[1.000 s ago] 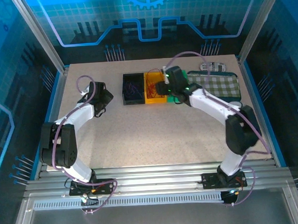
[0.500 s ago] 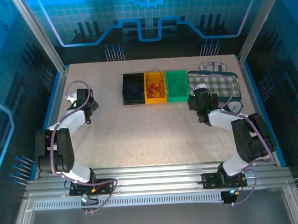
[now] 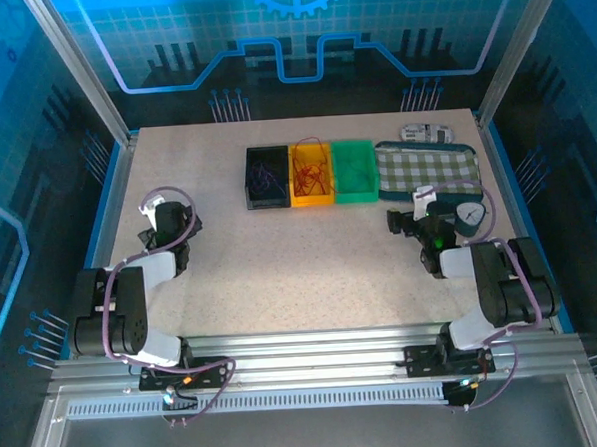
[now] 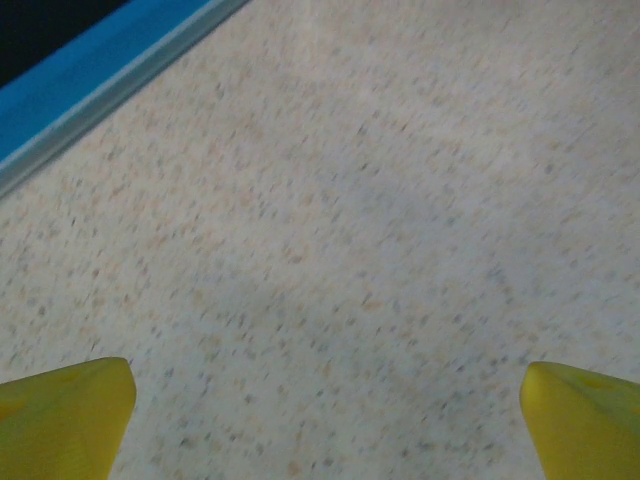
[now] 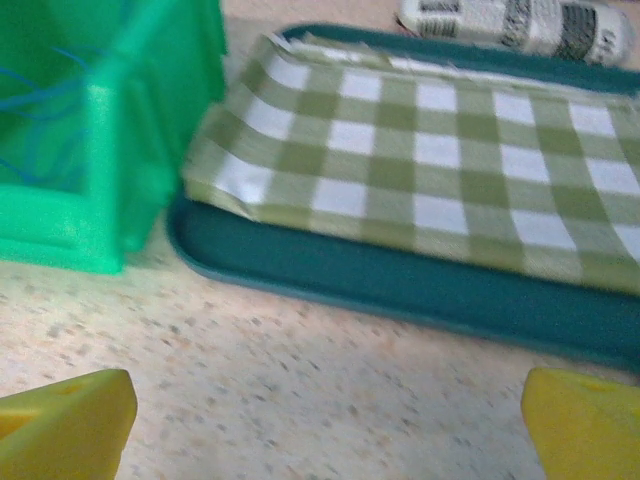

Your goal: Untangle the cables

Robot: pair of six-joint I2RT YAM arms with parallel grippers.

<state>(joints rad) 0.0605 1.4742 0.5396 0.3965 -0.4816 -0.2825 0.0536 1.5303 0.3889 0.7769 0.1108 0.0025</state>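
- The cables lie in bins at the far side of the tabletop (image 3: 311, 273). The red cables (image 3: 313, 169) are in the orange bin (image 3: 313, 201), and the dark cables (image 3: 266, 172) are in the black bin (image 3: 268, 204).
- They look thin, light and floppy. I think they bend and slip easily, and one pulled up may drag others along.
- A good place to hold is probably a loose end or a loop that sticks up. Pinch one wire at a time, gently.
- Thin blue lines show through the wall of the green bin (image 5: 110, 150). I cannot tell what they are.
- Just beside the green bin is a dark green tray (image 5: 400, 290) with a checked cloth (image 5: 430, 170) on it.
- The right gripper (image 5: 320, 420) hangs low over the tabletop near that tray. Its yellow fingers (image 5: 70, 415) are wide apart and hold nothing.
- The left gripper (image 4: 320, 410) is well apart from the bins, near the blue edge (image 4: 90, 90). Its fingers (image 4: 65, 415) are wide apart and empty too.
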